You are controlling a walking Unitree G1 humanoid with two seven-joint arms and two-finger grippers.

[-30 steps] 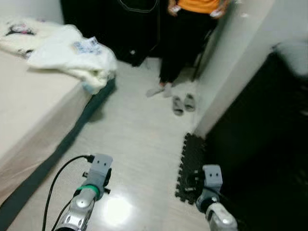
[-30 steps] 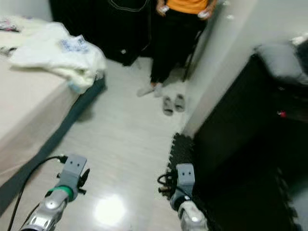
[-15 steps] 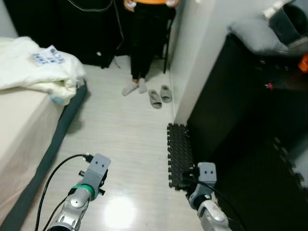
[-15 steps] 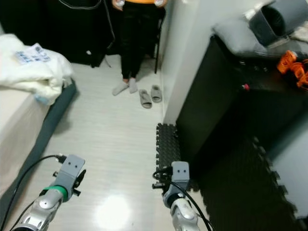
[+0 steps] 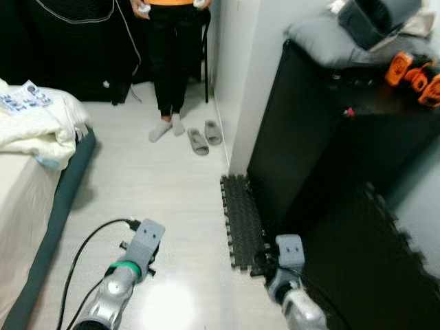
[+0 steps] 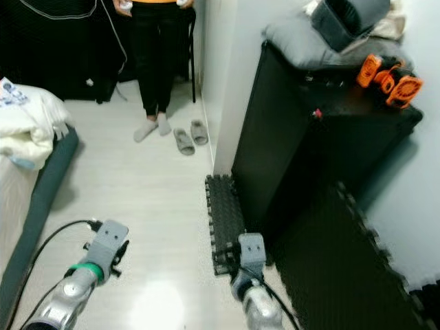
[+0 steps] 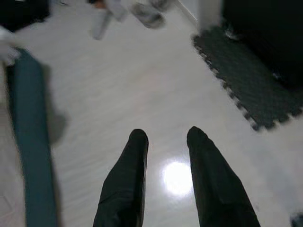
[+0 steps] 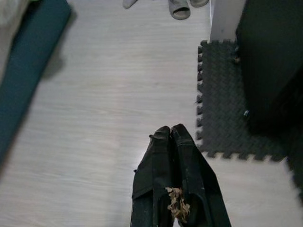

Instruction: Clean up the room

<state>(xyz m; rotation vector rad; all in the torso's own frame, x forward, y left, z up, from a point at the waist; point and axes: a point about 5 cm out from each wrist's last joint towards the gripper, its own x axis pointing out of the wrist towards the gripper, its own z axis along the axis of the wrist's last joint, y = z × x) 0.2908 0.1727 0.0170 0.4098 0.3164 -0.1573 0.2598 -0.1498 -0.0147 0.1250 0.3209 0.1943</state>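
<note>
Robot in transit scanning for clutter: left gripper held low with fingers apart, right gripper pressed together with a small brown scrap between its fingers over bare floor, grey slippers lying at twelve o'clock beside the person's feet.

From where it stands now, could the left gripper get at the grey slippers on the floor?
Probably not yet. The slippers lie well ahead by the wall corner, beside the person's feet, while the left gripper hovers open over bare floor. Nothing blocks the path; the robot likely needs to walk closer.
</note>
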